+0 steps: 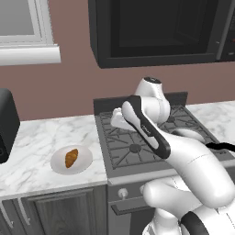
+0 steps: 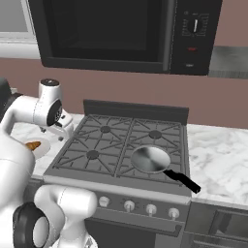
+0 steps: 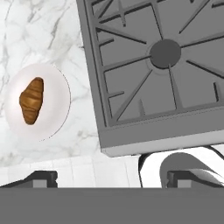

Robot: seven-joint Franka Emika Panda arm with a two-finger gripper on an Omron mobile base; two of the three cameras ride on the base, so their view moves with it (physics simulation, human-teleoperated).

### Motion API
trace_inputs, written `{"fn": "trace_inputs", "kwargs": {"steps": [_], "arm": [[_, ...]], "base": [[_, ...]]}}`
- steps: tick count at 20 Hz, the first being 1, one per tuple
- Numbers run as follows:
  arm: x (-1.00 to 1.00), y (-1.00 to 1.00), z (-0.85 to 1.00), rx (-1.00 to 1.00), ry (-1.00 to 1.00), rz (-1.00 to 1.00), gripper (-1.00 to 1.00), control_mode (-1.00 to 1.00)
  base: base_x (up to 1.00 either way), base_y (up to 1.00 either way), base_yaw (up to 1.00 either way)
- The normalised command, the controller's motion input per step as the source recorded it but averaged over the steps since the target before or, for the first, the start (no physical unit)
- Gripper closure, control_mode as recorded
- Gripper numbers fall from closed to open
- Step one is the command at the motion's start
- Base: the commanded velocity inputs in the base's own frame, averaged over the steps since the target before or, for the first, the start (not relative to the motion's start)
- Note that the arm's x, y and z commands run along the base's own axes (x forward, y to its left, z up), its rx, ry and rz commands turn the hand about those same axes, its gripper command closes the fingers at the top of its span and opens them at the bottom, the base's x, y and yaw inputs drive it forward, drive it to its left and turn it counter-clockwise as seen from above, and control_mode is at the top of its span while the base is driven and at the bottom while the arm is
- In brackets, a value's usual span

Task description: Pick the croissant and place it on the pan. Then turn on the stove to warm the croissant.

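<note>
A marble counter (image 1: 36,137) runs beside the stove (image 2: 121,145), under a black microwave (image 2: 111,34) on a brown wall. Nearest the stove's front left corner, the gripper (image 3: 111,179) hangs above the counter with its fingers spread wide and empty, probably because the pick has not begun; just left of the stove the croissant (image 1: 71,157) lies on a white plate (image 1: 85,160). The right base view adds the pan (image 2: 151,160), bare on the front right burner, handle pointing right, well apart from the croissant.
</note>
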Motion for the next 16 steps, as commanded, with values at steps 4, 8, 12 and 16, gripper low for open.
{"fn": "trace_inputs", "kwargs": {"steps": [4, 8, 12, 16], "arm": [[0.0, 0.3, -0.02, -0.03, 0.07, 0.0, -1.0, -1.0], [0.0, 0.39, -0.08, -0.06, 0.01, 0.0, -1.0, -1.0], [0.0, 0.39, -0.17, -0.07, 0.0, -0.03, -1.0, -1.0], [0.0, 0.34, -0.2, -0.06, -0.01, -0.05, -1.0, -1.0]], "base": [[0.0, 0.0, 0.0], [0.0, 0.0, 0.0], [0.0, 0.0, 0.0], [0.0, 0.0, 0.0]]}}
